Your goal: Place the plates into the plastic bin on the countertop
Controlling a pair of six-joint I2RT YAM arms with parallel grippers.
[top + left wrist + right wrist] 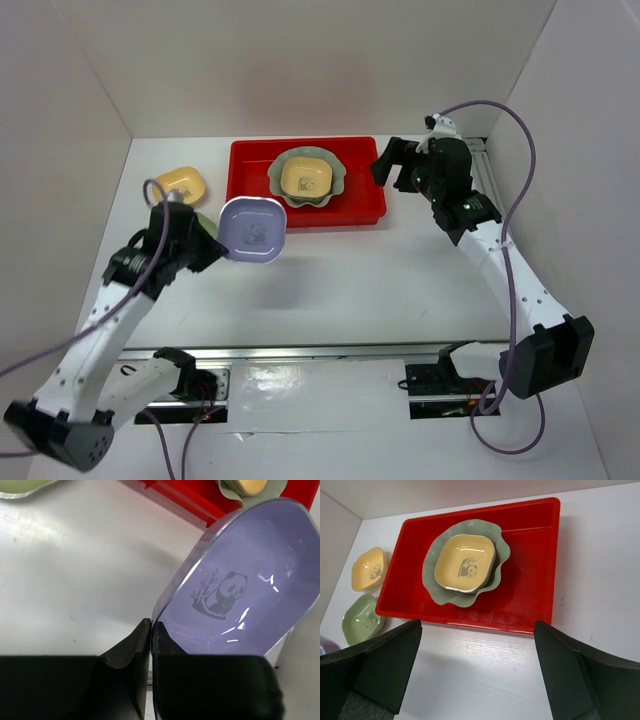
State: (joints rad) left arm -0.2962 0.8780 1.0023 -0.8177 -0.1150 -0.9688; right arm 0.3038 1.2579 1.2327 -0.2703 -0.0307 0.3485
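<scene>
At the far left, a loose yellow dish (182,183) sits on the white countertop (380,280), left of the red plastic bin (362,180). Just near of it lies a light green dish (362,621); in the top view the left arm covers most of it. The left gripper (220,246) has its fingers pressed together on the rim of the lavender dish (252,230), holding it tilted at the bin's near left corner, outside the bin. A panda print shows in its well. The dish is lifted clear of the counter. Inside the bin, near the middle, rests the pale-green scalloped dish (340,183) with a nested yellow dish (306,178) in it, also panda-printed. The right gripper (388,165) hangs at the bin's right edge, fingers spread wide, holding nothing. The left wrist view cuts off the lavender dish's right side. Plain white walls close the left, far and right sides of the counter
</scene>
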